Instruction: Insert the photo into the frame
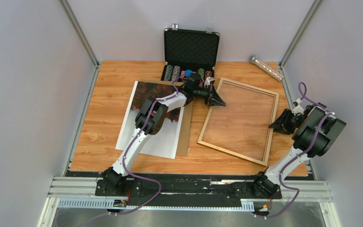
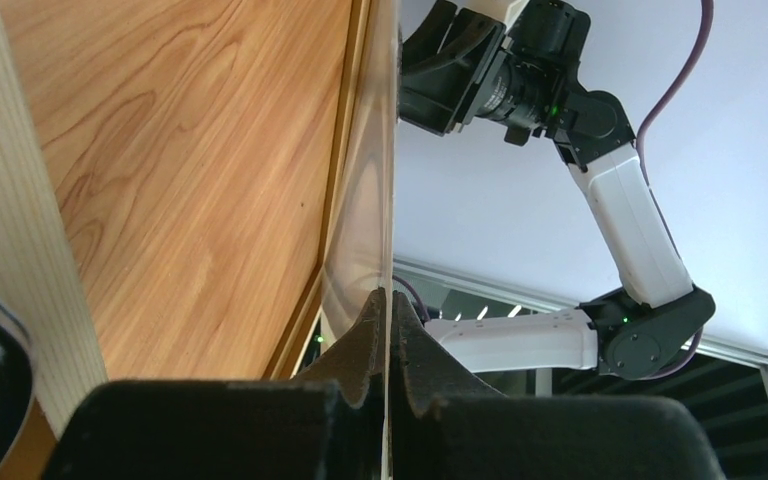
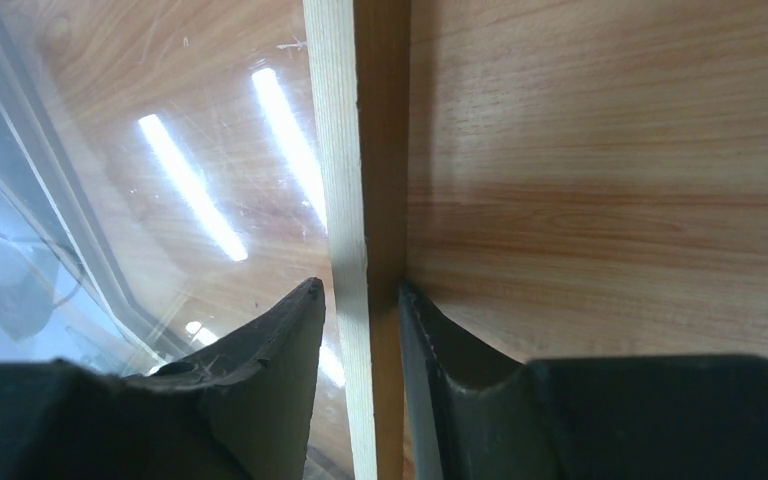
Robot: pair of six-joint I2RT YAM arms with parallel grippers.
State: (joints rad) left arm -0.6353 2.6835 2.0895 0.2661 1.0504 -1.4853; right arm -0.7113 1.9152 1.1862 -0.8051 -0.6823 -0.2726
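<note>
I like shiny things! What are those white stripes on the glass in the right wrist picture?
Right wrist view: likely lamps reflected in the clear pane of the frame. Top view: that pane shows no glare.

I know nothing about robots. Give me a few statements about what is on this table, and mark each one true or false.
1. The photo sits inside the frame. False: it lies flat on the table beside the frame.
2. Both hands are at the frame. True: the left hand is pinched shut at the left side, and the right hand has a finger on each side of a side rail.
3. The black case is closed. False: its lid stands open and chips show inside.
4. The photo lies picture side up. True: dark red trees show at its far end.
</note>
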